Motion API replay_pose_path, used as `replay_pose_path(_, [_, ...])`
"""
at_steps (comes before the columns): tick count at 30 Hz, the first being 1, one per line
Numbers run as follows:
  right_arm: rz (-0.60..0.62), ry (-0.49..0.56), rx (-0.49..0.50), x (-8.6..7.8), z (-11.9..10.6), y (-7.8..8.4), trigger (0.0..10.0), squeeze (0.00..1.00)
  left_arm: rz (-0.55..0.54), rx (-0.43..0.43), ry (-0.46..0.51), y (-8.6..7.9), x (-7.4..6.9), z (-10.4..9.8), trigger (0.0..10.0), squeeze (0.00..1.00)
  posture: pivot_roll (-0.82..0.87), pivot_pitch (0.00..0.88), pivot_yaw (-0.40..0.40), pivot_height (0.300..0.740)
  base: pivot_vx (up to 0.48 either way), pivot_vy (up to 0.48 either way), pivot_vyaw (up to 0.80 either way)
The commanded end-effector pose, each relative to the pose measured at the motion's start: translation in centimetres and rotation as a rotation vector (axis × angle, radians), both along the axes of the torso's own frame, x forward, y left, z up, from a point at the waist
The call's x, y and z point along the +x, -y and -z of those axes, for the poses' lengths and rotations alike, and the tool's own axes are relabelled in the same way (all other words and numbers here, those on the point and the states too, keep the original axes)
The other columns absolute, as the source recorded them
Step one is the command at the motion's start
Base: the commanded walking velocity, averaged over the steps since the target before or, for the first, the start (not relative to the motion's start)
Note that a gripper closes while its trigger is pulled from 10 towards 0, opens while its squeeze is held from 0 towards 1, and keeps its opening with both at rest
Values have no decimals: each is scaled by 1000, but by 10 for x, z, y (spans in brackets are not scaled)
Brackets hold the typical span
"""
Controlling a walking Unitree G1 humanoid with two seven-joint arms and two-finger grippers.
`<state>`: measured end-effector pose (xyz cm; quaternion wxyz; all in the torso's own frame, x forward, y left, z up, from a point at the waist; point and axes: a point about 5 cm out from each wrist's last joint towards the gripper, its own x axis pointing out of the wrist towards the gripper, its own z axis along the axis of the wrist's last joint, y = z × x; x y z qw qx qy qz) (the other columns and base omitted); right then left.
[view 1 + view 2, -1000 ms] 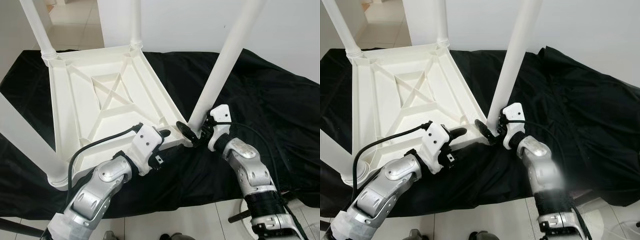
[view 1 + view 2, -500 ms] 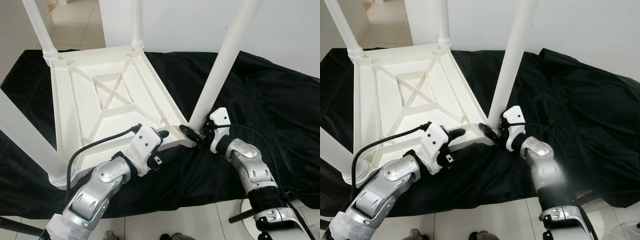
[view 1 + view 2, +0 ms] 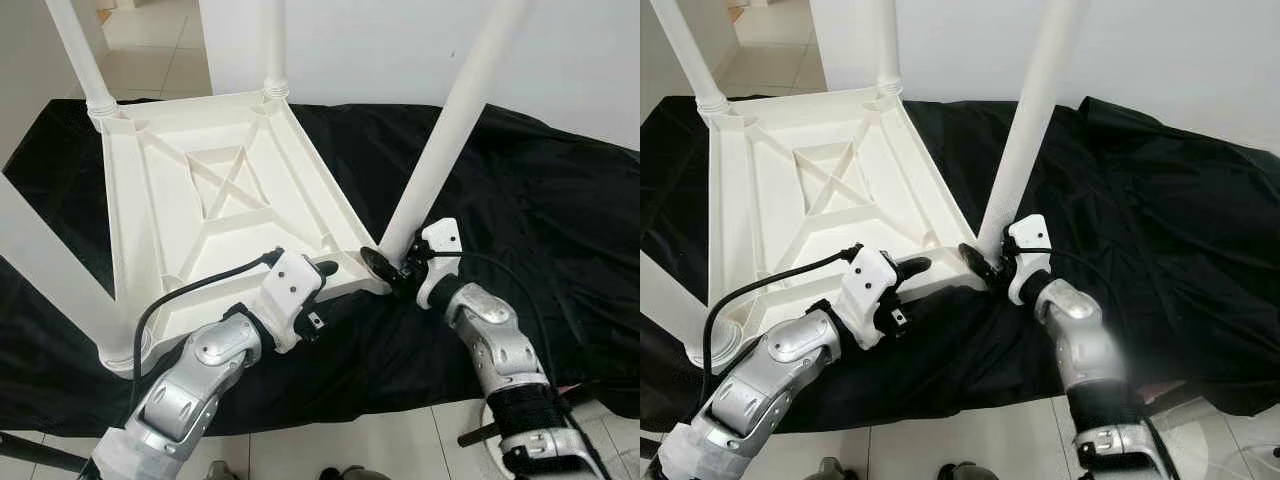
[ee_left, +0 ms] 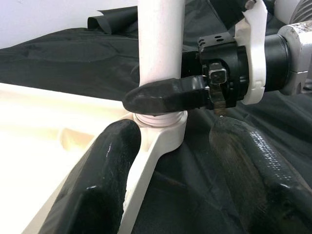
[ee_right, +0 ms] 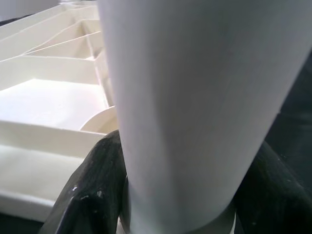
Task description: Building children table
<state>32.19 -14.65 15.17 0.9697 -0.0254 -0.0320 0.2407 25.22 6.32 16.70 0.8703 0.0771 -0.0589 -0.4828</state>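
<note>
Your right claw point(image 3: 385, 268) is clamped round the near leg point(image 3: 440, 150) at its socket, keeping it upright. The left claw point(image 4: 175, 141), fingers spread, straddles that tabletop point(image 3: 200, 200) corner, bracing the upside-down children's table on the black cloth point(image 3: 560, 200).

A white plastic children's table point(image 3: 215, 215) lies upside down on a black cloth point(image 3: 540, 200), its ribbed underside with a crossed brace facing up. White round legs stand up from the corners. The near right leg point(image 3: 445, 135) leans outward, its foot seated in the corner socket point(image 4: 161, 127).
</note>
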Motion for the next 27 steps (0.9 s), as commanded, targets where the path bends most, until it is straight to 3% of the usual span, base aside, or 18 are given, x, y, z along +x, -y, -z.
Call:
replay_pose_path(1, [67,-34,15,-1,5,8,10000,0,67,19,-4,4,-5,4,10000,0,-52,95,-52,740,0,0,0])
replay_pose_path(5, [291,-79,77,-10,11,0,10000,0,71,17,-5,4,-5,4,10000,0,-56,90,-51,740,0,0,0])
replay_pose_path(9, [319,-84,89,-11,11,-2,10000,0,72,18,-4,5,-5,4,10000,0,-56,90,-51,740,0,0,0])
replay_pose_path(13, [446,-118,164,-17,15,-21,10000,0,82,21,-1,6,-6,4,10000,0,-57,79,-52,740,0,0,0])
replay_pose_path(14, [446,-118,164,-17,15,-21,10000,0,82,21,-1,6,-6,4,10000,0,-57,79,-52,740,0,0,0])
replay_pose_path(16, [466,-164,222,-20,19,-41,10000,0,85,20,0,7,-5,4,10000,0,-56,71,-52,740,0,0,0])
replay_pose_path(18, [452,-174,238,-22,18,-48,10000,0,85,20,1,7,-5,4,10000,0,-56,71,-52,740,0,0,0])
replay_pose_path(22, [431,-170,246,-23,15,-50,10000,0,90,20,1,7,-5,4,10000,0,-57,64,-52,740,0,0,0])
replay_pose_path(23, [436,-161,238,-22,14,-44,10000,333,94,23,3,8,-5,5,10000,0,-57,63,-52,740,0,0,0])
replay_pose_path(24, [436,-161,238,-22,14,-44,10000,333,94,23,3,8,-5,5,10000,0,-57,63,-52,740,0,0,0])
replay_pose_path(25, [435,-155,239,-22,13,-41,10000,1000,93,24,6,7,-5,5,10000,0,-55,62,-52,740,0,0,0])
replay_pose_path(27, [415,-136,238,-23,11,-39,10000,1000,88,23,10,7,-4,4,10000,0,-56,62,-53,740,0,0,0])
